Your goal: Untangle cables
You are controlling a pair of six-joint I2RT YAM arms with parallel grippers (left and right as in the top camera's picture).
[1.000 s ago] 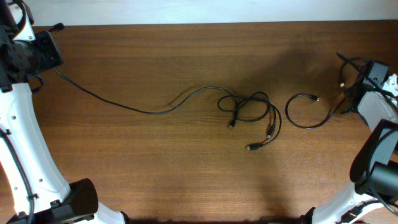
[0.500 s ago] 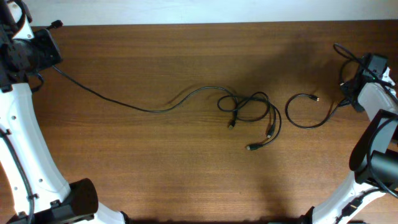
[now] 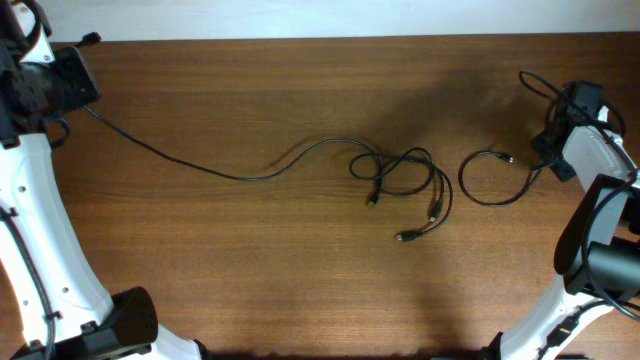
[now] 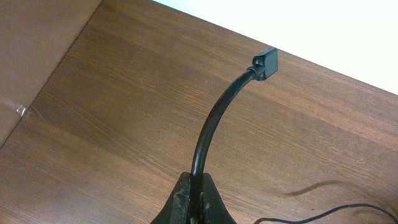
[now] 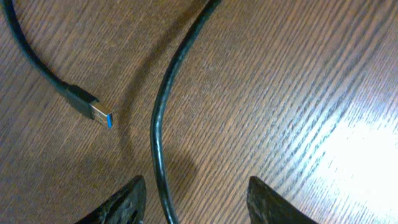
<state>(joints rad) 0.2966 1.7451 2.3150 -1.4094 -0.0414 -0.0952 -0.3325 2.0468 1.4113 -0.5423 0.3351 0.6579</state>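
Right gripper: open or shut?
Open. In the right wrist view the right gripper's two black fingertips stand wide apart; a thin black cable lies on the brown wooden table between them, unpinched.

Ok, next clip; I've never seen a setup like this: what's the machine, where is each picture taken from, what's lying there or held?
Two robot arms stand at a wooden table, each ending in a two-finger gripper. The wide picture looks straight down; the other two come from cameras on the wrists, looking down past each gripper. Thin black cables lie on the table: a long cable runs from the left arm into a tangle mid-table, and a looped cable lies toward the right arm. The left gripper is shut on the long cable near its plug. The right gripper is open, holding nothing; a cable stretch runs between its fingers, beside a blue-tipped plug.
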